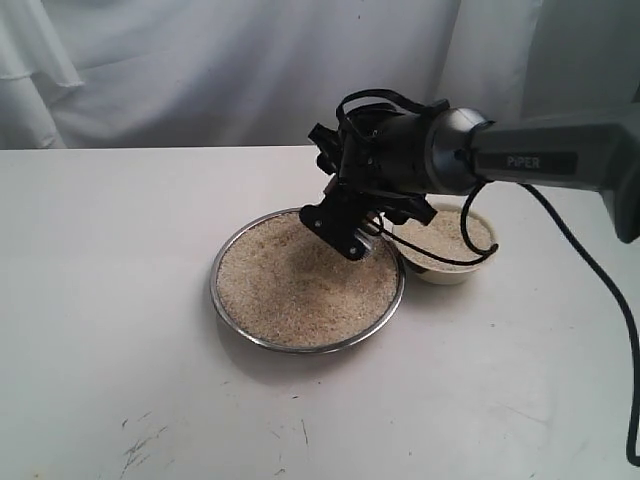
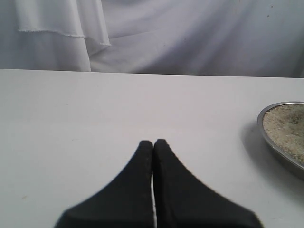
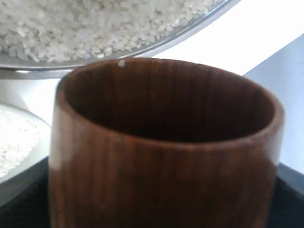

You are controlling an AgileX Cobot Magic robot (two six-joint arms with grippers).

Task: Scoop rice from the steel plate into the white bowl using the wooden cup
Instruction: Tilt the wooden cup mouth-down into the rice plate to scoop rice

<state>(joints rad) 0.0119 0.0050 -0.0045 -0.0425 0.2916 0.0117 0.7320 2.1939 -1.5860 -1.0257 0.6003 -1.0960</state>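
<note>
The steel plate [image 1: 228, 298] lies mid-table, filled with rice [image 1: 300, 290]. Just to its right stands the white bowl [image 1: 445, 272], also holding rice. My right gripper [image 1: 350, 232] reaches in from the right and hovers over the plate's far right rim, between plate and bowl. In the right wrist view it is shut on the wooden cup [image 3: 161, 156], whose dark inside looks empty, with one grain on its rim. Beyond the cup show the plate [image 3: 42, 71] and the bowl [image 3: 14, 142]. My left gripper [image 2: 153, 142] is shut on nothing over bare table; the plate's edge [image 2: 275, 154] lies off to one side of it.
White cloth hangs behind the table [image 1: 100, 300]. The right arm's black cable [image 1: 610, 300] trails down across the right side of the table. Small dark scuff marks [image 1: 140, 445] mark the near left of the tabletop.
</note>
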